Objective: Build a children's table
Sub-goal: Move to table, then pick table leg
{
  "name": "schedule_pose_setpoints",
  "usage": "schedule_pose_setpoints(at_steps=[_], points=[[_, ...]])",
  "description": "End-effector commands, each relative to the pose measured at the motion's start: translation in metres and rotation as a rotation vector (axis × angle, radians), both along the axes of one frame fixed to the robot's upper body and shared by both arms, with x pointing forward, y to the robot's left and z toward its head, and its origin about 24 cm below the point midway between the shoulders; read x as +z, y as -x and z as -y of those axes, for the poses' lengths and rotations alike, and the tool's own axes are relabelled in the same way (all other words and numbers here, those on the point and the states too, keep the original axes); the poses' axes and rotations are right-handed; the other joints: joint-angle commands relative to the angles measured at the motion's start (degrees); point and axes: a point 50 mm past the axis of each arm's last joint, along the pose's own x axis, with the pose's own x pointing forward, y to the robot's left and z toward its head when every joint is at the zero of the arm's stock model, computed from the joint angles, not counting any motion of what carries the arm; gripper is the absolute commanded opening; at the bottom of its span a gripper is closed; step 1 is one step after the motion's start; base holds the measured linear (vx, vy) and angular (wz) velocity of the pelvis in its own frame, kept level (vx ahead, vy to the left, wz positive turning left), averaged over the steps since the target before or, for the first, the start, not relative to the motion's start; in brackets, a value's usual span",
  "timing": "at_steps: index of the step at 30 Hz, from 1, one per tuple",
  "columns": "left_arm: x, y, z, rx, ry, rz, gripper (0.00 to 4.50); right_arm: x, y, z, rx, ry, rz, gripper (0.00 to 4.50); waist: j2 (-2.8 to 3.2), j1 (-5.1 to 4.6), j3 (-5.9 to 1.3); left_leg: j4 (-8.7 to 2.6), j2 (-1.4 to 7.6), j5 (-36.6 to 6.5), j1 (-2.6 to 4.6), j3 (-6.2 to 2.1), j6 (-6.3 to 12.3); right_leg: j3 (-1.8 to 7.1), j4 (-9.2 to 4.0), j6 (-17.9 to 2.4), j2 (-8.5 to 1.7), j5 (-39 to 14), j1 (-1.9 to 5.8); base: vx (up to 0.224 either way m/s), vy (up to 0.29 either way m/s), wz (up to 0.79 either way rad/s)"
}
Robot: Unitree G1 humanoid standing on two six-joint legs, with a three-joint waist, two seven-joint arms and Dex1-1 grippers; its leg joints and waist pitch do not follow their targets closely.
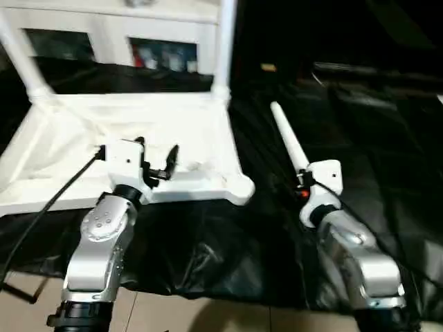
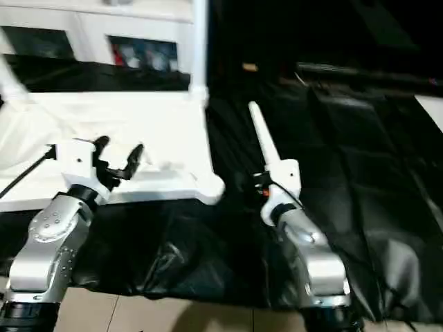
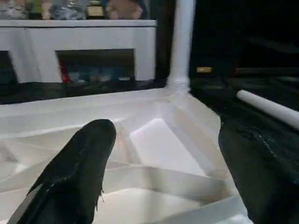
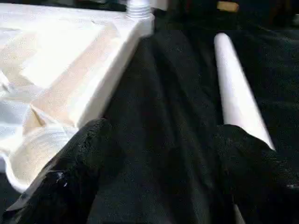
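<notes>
Black sheet [image 1: 387, 173]: dark crinkled covering over the work surface, under everything else

Tabletop [image 1: 201, 124]: white plastic rectangular slab, lying underside up with ribs showing, on the sheet's left part; near right corner socket [image 1: 242, 188] round and empty

Fitted legs: two white tapered tubes standing upright in the far sockets, one at the far right corner [image 1: 224, 41], one at the far left [image 1: 21, 59]

Loose leg [image 1: 289, 149]: white tapered tube lying on the sheet, just right of the tabletop, apart from it

White cabinet [image 1: 111, 31]: glass-fronted, behind the tabletop

Left gripper [image 1: 158, 158]: black fingers spread wide, empty, over the tabletop's near edge

Right gripper [image 4: 159, 158]: black fingers spread wide, empty, at the loose leg's near end; one finger [image 4: 261, 163] just beside the tube

Step in hand, as judged: picking up the loose leg. Centre the tube between the fingers before closing; grip near the thick end so the leg swings upright steadily toward the empty socket
</notes>
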Motion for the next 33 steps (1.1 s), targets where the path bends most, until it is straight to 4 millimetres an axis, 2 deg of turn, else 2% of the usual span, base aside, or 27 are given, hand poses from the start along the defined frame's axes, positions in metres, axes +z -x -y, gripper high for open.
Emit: schedule_pose_setpoints(at_steps=[1,2,3,4,5,6,7,8,9,10,11,12,13,14,15,16,17,18,19,20,22,23,24,25,26,29,33], points=[[-0.002,0.000,0.003,-0.014,0.001,-0.009,4.04,0.005,0.000,0.000,0.010,0.014,0.008,3.89,2.03,-3.01,-4.25,-4.89,9.23,21.7,10.44,-8.40,24.99,-0.79,4.25,-3.0,-3.37,1.4,-8.52,0.083,-0.068,0.04],[-0.002,0.000,0.003,-0.017,0.001,-0.009,4.04,0.007,0.000,0.000,0.012,0.016,0.009,3.89,0.94,-3.12,-4.44,-4.57,10.94,24.6,10.31,-9.52,30.56,0.55,5.93,1.5,-5.89,-1.6,-10.79,0.043,-0.096,-0.10],[-0.002,0.000,0.003,-0.017,0.002,-0.009,4.04,0.007,0.000,0.001,0.010,0.015,0.008,3.89,-0.34,-2.89,-3.81,-3.77,5.66,21.4,6.96,-6.20,27.39,2.20,2.68,0.4,-6.50,5.6,-9.64,0.023,-0.070,-0.11],[-0.002,0.000,0.003,-0.018,0.002,-0.009,4.04,0.008,0.000,0.001,0.008,0.015,0.007,3.89,-1.56,-2.23,-2.96,-2.85,0.79,15.4,3.38,-2.33,23.04,3.20,-1.28,-0.6,-6.27,8.0,-5.82,0.023,-0.070,-0.11],[-0.002,0.000,0.003,-0.020,0.001,-0.009,4.11,0.009,-0.001,0.001,0.003,0.023,0.006,4.19,-3.20,0.10,-2.17,1.89,-5.05,2.7,-1.80,0.87,17.34,9.82,-6.39,-5.0,-9.71,-3.4,1.71,0.000,0.000,0.00],[-0.002,0.000,0.004,-0.022,0.000,-0.009,4.11,0.009,-0.001,0.002,0.000,0.026,0.005,4.26,-3.13,1.06,-2.63,4.61,-4.20,0.5,-3.56,-0.02,14.05,12.12,-7.56,-10.0,-11.81,-7.3,4.04,0.064,-0.040,0.20],[-0.003,0.000,0.004,-0.029,-0.002,-0.012,4.11,0.012,-0.004,0.007,-0.038,0.072,0.015,4.26,-2.50,1.35,-2.34,6.64,-2.48,4.0,-6.33,-1.38,5.07,10.91,-7.04,-18.0,-11.26,-6.2,5.53,0.064,-0.040,0.20],[-0.003,0.000,0.004,-0.029,-0.002,-0.012,4.11,0.012,-0.004,0.008,-0.042,0.077,0.017,4.31,-1.31,0.98,-1.72,5.22,-0.91,7.0,-7.01,-1.78,2.54,8.61,-7.58,-20.1,-11.25,-3.3,5.00,0.065,-0.026,0.02],[-0.003,0.000,0.004,-0.030,-0.003,-0.013,4.11,0.013,-0.005,0.010,-0.055,0.091,0.024,4.41,-0.40,0.81,-1.40,2.98,0.13,8.1,-6.27,-1.76,2.13,6.63,-8.15,-19.7,-10.22,-5.6,3.68,0.061,0.009,-0.01],[-0.003,0.000,0.004,-0.034,-0.004,-0.015,4.11,0.015,-0.007,0.015,-0.090,0.099,0.017,4.41,1.59,0.29,-1.90,-2.44,1.11,9.0,-4.76,-1.09,2.83,2.56,-7.73,-16.0,-6.62,-8.8,3.39,0.061,0.009,-0.01],[-0.003,0.000,0.003,-0.035,-0.004,-0.016,4.11,0.016,-0.008,0.017,-0.103,0.111,0.014,4.41,3.73,-0.15,-2.31,-5.52,2.56,2.8,-2.48,-2.46,2.97,0.37,-5.48,-11.6,-3.31,-8.9,1.77,0.083,0.064,-0.05],[-0.003,0.000,0.003,-0.035,-0.004,-0.016,4.11,0.016,-0.008,0.017,-0.103,0.111,0.014,4.41,4.44,-2.79,-1.92,-6.96,4.47,-2.6,-0.84,-5.62,3.87,-1.34,-0.49,-8.4,-0.42,-7.5,-0.98,0.115,0.065,0.00],[-0.003,0.000,0.004,-0.044,-0.004,-0.010,4.11,0.018,-0.010,0.019,-0.107,0.112,0.021,4.41,4.01,-3.24,-3.34,-7.02,7.34,-11.2,4.19,-8.68,9.12,-0.91,3.20,-4.3,-1.66,-4.7,-4.66,0.115,0.065,0.00],[-0.002,0.000,0.004,-0.060,-0.001,-0.007,4.11,0.021,-0.011,0.022,-0.114,0.114,0.032,4.41,3.83,-3.65,-3.74,-5.64,7.19,-2.3,4.04,-9.10,16.34,-0.67,4.65,-0.1,-2.53,0.7,-6.71,0.103,0.019,0.07],[-0.002,-0.001,0.006,-0.081,-0.010,-0.012,4.11,0.025,-0.014,0.023,-0.114,0.099,0.036,4.41,2.95,-3.14,-3.44,-4.23,6.63,12.2,2.34,-7.46,22.11,0.12,4.14,2.5,-3.75,6.6,-8.00,0.060,0.003,0.00],[-0.001,-0.001,0.006,-0.092,-0.021,-0.012,4.11,0.027,-0.015,0.024,-0.123,0.109,0.038,4.41,2.10,-3.06,-3.72,-3.25,5.87,20.0,1.51,-6.62,23.39,0.95,2.69,3.0,-4.57,10.8,-8.09,0.060,0.003,0.00],[-0.001,-0.001,0.006,-0.105,-0.033,-0.011,4.11,0.027,-0.016,0.026,-0.143,0.134,0.014,4.41,-0.56,-2.07,-4.28,-0.03,1.85,27.5,-2.08,-3.15,18.73,3.63,-2.07,2.6,-7.60,22.5,-5.80,0.000,0.000,0.00],[-0.001,-0.001,0.006,-0.108,-0.034,-0.011,4.11,0.026,-0.017,0.027,-0.144,0.138,0.008,4.41,-1.73,-1.26,-4.64,0.93,-0.56,27.3,-4.84,-1.88,15.70,4.99,-1.55,0.8,-8.15,29.5,-3.17,0.023,-0.063,0.06],[0.001,-0.002,0.007,-0.173,-0.061,-0.011,4.11,0.026,-0.019,0.029,-0.140,0.162,-0.070,4.41,-1.67,-0.57,-4.32,-0.50,-1.12,23.2,-6.05,-1.24,10.58,5.17,-1.41,0.0,-8.52,39.8,-2.34,0.023,-0.063,0.06],[0.002,-0.002,0.008,-0.202,-0.071,-0.012,4.11,0.027,-0.020,0.029,-0.125,0.158,-0.092,4.41,-1.18,-0.70,-4.70,-1.61,-0.66,18.7,-5.76,-1.21,6.61,3.97,-0.94,-1.0,-7.41,40.4,-1.59,-0.002,-0.074,0.02],[0.004,-0.001,0.009,-0.283,-0.077,-0.019,4.11,0.029,-0.022,0.029,-0.089,0.158,-0.127,4.41,-0.45,-1.32,-3.62,-3.40,0.71,9.4,-5.03,-1.21,1.72,3.13,-2.18,-5.7,-6.15,22.2,-2.01,-0.031,-0.065,-0.05],[0.005,-0.001,0.010,-0.302,-0.073,-0.019,4.39,0.029,-0.023,0.030,-0.087,0.161,-0.134,4.50,-0.20,-1.42,-3.41,-3.73,1.11,7.2,-4.73,-1.16,0.87,3.08,-2.46,-7.1,-6.11,17.2,-2.15,0.000,0.000,0.00],[0.007,0.000,0.012,-0.352,-0.068,-0.024,4.39,0.030,-0.024,0.032,-0.090,0.165,-0.149,4.50,-0.49,-1.56,-3.16,-4.11,1.38,5.2,-4.56,-1.01,0.44,3.18,-2.84,-8.1,-6.11,13.0,-2.16,0.000,0.000,0.00],[0.008,0.002,0.015,-0.434,-0.086,-0.040,4.46,0.029,-0.026,0.034,-0.086,0.176,-0.185,4.50,0.03,-1.45,-2.99,-4.54,2.02,1.9,-3.88,-0.85,-0.52,3.18,-3.17,-9.9,-6.20,6.7,-2.61,0.000,0.000,0.00],[0.008,0.005,0.019,-0.522,-0.103,-0.064,4.46,0.029,-0.027,0.036,-0.081,0.178,-0.222,4.50,-0.24,-1.47,-2.65,-4.88,2.21,-1.1,-3.50,-0.35,-1.04,3.33,-3.59,-10.7,-6.15,2.6,-3.05,-0.056,-0.030,0.05],[0.007,0.009,0.024,-0.645,-0.141,-0.114,4.48,0.027,-0.030,0.040,-0.066,0.181,-0.296,4.50,-0.28,-1.30,-2.00,-5.50,2.68,-9.1,-3.03,0.67,-3.47,3.51,-4.67,-9.0,-6.46,-9.9,-3.79,-0.058,-0.025,0.05],[0.008,0.006,0.030,-0.673,-0.172,-0.124,4.48,0.017,-0.034,0.043,-0.050,0.148,-0.435,4.50,-0.07,-1.12,-2.37,-5.50,2.89,-6.9,-3.34,1.15,-3.98,3.47,-4.45,-8.9,-6.44,-8.0,-3.68,0.000,0.000,0.00]])
